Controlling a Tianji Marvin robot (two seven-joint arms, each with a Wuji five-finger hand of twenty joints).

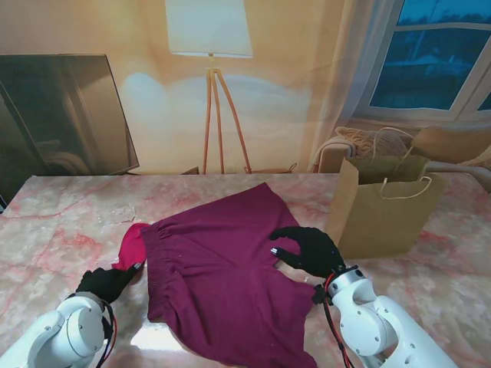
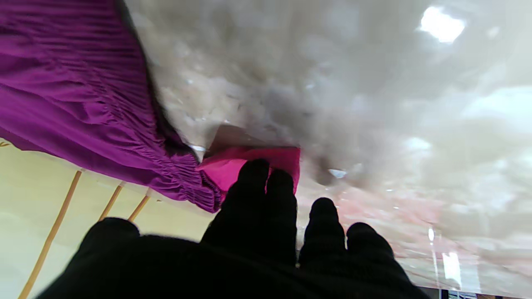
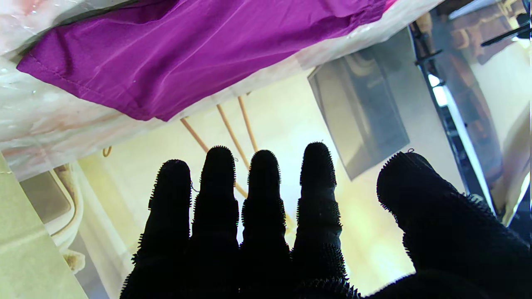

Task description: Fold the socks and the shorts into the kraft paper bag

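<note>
On the marble worktop (image 1: 61, 230), the left hand (image 1: 107, 282) rests at the left side, fingers (image 2: 257, 195) close together, their tips touching the pink sock (image 1: 132, 247). The hand does not actually grip the sock. The sock lies half tucked beneath the waistband of the purple shorts (image 1: 222, 268), which are spread flat mid-worktop, probably laid out for folding. The right hand (image 1: 307, 249) sits over the shorts' right edge, fingers (image 3: 220, 195) extended and apart, holding nothing. Just to the right, close by, the kraft paper bag (image 1: 383, 211) stands upright and open, ready to receive.

Purple shorts (image 1: 222, 284), pink sock (image 1: 132, 247) (marbled pink table (image 1: 61, 222))
</note>
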